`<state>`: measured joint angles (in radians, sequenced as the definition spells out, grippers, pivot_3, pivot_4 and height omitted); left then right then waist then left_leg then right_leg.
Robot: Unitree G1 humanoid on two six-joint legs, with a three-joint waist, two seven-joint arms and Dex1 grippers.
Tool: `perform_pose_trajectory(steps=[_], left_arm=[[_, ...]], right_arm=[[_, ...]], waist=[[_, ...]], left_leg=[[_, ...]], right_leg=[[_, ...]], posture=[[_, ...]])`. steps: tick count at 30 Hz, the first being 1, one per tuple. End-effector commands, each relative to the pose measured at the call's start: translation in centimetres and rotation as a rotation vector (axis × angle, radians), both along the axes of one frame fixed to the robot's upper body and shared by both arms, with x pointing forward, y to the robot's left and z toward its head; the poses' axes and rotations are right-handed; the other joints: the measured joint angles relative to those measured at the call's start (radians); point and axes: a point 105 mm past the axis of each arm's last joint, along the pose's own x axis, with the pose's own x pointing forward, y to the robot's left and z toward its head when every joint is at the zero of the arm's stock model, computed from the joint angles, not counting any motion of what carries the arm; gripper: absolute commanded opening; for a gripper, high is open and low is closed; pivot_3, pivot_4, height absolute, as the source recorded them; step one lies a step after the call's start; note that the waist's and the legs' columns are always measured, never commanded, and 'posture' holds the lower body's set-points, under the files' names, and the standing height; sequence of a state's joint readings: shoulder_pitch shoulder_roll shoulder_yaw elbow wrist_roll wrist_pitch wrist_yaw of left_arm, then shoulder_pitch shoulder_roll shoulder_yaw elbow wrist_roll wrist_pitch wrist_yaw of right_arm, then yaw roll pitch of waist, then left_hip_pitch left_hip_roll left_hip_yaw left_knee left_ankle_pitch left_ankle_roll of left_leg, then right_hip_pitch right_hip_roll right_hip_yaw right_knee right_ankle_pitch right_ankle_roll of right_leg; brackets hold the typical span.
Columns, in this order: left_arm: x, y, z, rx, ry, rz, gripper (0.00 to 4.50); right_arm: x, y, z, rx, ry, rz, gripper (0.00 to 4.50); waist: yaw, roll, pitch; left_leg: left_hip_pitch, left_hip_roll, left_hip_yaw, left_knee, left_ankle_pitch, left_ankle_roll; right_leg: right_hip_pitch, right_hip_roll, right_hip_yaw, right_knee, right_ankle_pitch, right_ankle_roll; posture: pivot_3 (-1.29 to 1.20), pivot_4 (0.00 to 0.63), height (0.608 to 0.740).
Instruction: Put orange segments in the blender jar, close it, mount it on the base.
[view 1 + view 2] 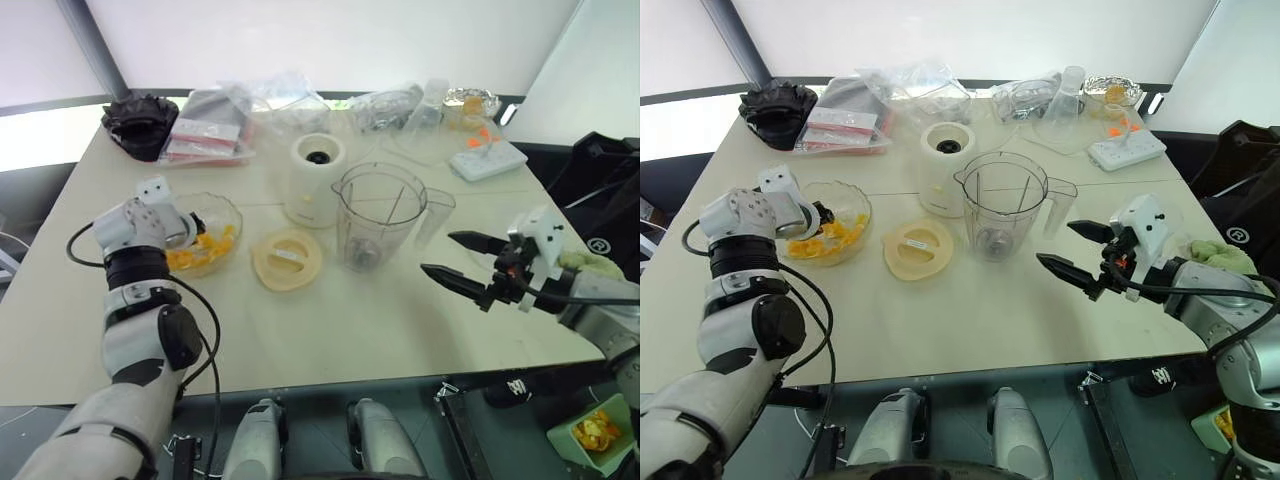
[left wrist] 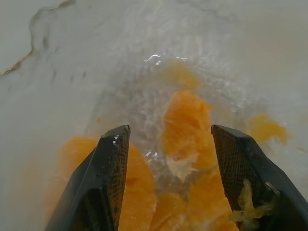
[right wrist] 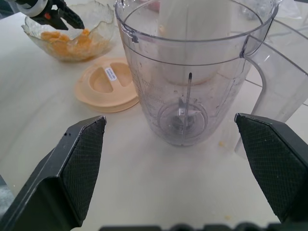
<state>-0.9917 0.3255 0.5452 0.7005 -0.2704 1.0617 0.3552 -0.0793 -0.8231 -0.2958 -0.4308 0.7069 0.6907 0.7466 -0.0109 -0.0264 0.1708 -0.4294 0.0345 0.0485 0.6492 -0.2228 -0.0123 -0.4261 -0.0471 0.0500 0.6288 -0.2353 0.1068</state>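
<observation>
**Left hand in the fruit bowl, jar standing open mid-surface**

Along the far edge of the surface (image 1: 400,340) lie a black crumpled object (image 1: 140,122) at the far left corner, sealed red-and-white packets (image 1: 205,140), clear plastic bags (image 1: 280,100), a foil-wrapped item (image 1: 470,100) and a white power strip (image 1: 487,158) toward the far right corner. The scalloped glass bowl (image 1: 232,215) stands near the left edge and the blender jar (image 1: 378,215) in the middle. The cream-yellow lid (image 1: 287,259) lies flat between bowl and jar, just nearer the front edge. The base (image 1: 316,178) stands behind the jar and a little to its left, close beside it, its dark socket up. The jar is upright and uncovered, its handle toward the right edge.

The orange segments (image 2: 187,120) lie in the bowl. The left hand (image 2: 171,144) is angled down into the bowl from the front, its fingers apart and straddling a segment, not closed on it; a scrap of pulp clings to one finger (image 2: 245,207). The right hand (image 1: 465,258) hovers above the surface toward the right edge, pointing roughly level at the jar, its fingers spread wide with nothing between them.
</observation>
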Motion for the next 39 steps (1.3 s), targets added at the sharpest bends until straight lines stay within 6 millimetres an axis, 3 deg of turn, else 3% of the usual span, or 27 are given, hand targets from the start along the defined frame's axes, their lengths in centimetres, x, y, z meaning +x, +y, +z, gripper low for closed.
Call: perform_pose_trajectory(steps=[1,11,19,27,30,32,34,39], left_arm=[[1.1,0.4,1.4,0.03,-0.061,0.02,2.77],[2.3,-0.5,1.0,0.036,-0.083,-0.034,2.77],[1.9,-0.5,-0.6,0.069,-0.015,-0.053,2.77],[1.9,-0.3,-0.8,0.068,-0.018,-0.059,2.77],[2.0,-0.2,-0.7,0.08,-0.025,-0.059,1.89],[2.1,-0.1,-0.6,0.089,-0.034,-0.059,0.81],[2.2,-0.2,-0.4,0.091,-0.039,-0.065,0.02],[2.2,-0.2,-0.1,0.087,-0.043,-0.077,0.02]], right_arm=[[-0.3,0.6,0.9,-0.009,-0.047,0.017,4.46],[-0.3,0.6,0.8,-0.014,-0.046,0.01,4.46],[-0.2,0.6,0.7,-0.016,-0.051,0.005,4.46],[-0.2,0.7,0.5,-0.016,-0.049,0.007,4.46],[-0.2,0.7,0.5,-0.018,-0.049,0.007,4.5],[-0.2,0.6,0.5,-0.02,-0.049,0.005,4.5],[-0.2,0.6,0.5,-0.022,-0.048,0.005,4.5],[-0.2,0.6,0.3,-0.024,-0.044,0.006,4.5]], waist=[[0.002,0.0,0.0],[0.0,-0.001,0.0],[0.0,-0.001,0.0],[0.0,-0.001,0.0],[0.0,-0.001,0.0],[0.0,-0.001,0.0],[0.0,-0.001,0.0],[0.0,-0.001,0.0]], left_leg=[[0.0,0.0,0.0,0.0,0.0,0.0],[0.0,0.0,0.001,0.0,0.0,0.0],[0.0,0.0,0.001,0.0,0.0,0.0],[0.0,0.0,0.001,0.0,0.0,0.0],[0.0,0.0,0.001,0.0,0.0,0.0],[0.0,0.0,0.001,0.0,0.0,0.0],[0.0,0.0,0.001,0.0,0.0,0.0],[0.0,0.0,0.001,0.0,0.0,0.0]], right_leg=[[0.0,0.0,0.0,0.0,0.0,0.0],[0.0,-0.001,0.0,0.0,0.0,0.0],[0.0,-0.001,0.0,0.0,0.0,0.0],[0.0,-0.001,0.0,0.0,0.0,0.0],[0.0,-0.001,0.0,0.001,0.0,0.0],[0.0,-0.001,0.0,0.001,0.0,0.0],[0.0,-0.001,0.0,0.001,0.0,0.0],[0.0,-0.001,0.0,0.001,0.0,0.001]], posture=[[0.0,0.15,0.74],[0.0,0.15,0.74],[0.0,0.15,0.74],[0.0,0.15,0.74],[0.0,0.15,0.74],[0.0,0.15,0.74],[0.0,0.15,0.74],[0.0,0.15,0.74]])
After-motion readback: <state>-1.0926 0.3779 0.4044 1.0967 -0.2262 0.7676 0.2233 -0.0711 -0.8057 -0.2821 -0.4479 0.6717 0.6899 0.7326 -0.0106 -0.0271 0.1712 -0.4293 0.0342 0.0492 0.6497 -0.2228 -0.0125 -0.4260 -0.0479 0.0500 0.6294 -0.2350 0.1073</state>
